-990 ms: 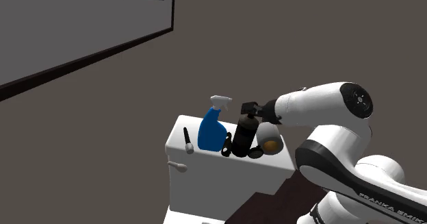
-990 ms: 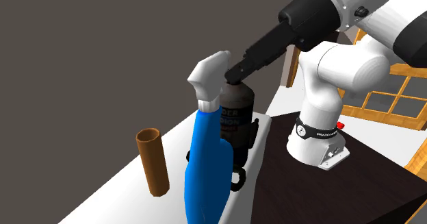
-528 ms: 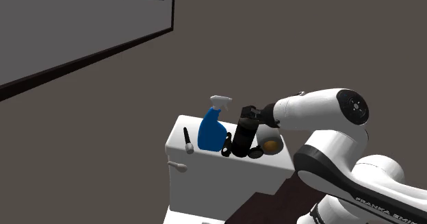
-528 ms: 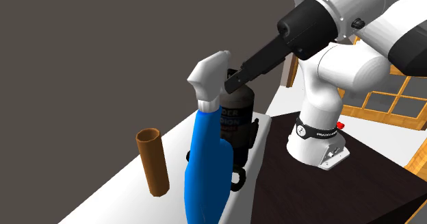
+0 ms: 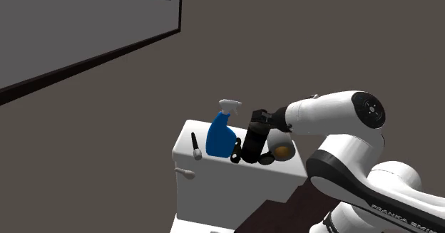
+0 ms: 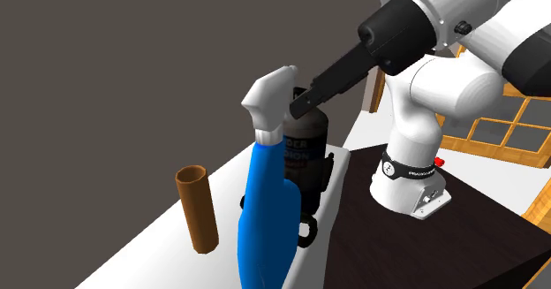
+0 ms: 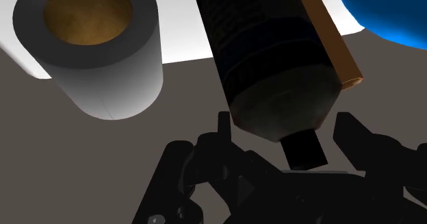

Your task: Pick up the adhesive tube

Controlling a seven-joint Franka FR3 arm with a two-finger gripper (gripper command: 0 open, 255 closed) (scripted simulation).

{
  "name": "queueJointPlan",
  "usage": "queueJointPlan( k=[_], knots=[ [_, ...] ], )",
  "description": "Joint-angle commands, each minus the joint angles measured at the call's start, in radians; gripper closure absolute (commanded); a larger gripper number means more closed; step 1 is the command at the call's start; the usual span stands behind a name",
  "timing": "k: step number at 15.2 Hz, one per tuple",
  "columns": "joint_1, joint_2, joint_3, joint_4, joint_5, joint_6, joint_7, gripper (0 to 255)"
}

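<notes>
Lowered since a second ago, the fingers point(image 6: 302, 103) are held spread, clasping nothing, at either side of the top of the black adhesive tube point(image 6: 305, 155), which is stood upright just beneath them

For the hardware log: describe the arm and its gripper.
The arm has glossy white rounded links, dark joints and dark Franka lettering on one link. Its gripper is all black and angular. The white base carries a small red spot.
</notes>
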Motion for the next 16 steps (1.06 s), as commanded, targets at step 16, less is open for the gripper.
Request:
queueJointPlan(
  k=[16],
  knots=[
    [-0.066,-0.016,-0.134,0.168,-0.067,-0.159,-0.086,255]
  ],
)
